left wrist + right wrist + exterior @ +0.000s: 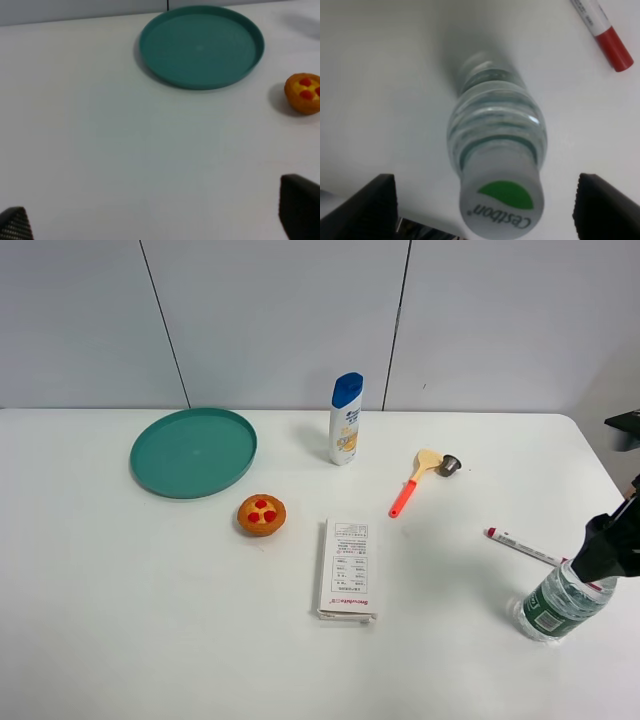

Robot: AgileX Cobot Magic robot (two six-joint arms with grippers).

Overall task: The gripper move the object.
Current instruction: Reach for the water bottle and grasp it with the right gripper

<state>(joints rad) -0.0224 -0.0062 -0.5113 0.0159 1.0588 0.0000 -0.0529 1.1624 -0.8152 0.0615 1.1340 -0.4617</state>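
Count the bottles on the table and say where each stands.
2. The white shampoo bottle stands at the back, right of the green plate. The clear water bottle stands near the front right corner, beside the marker. None seems hidden.

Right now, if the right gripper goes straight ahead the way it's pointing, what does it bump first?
Likely the water bottle. Its white top sits straight ahead, between the half-open jaws of the right gripper; how far off is unclear.
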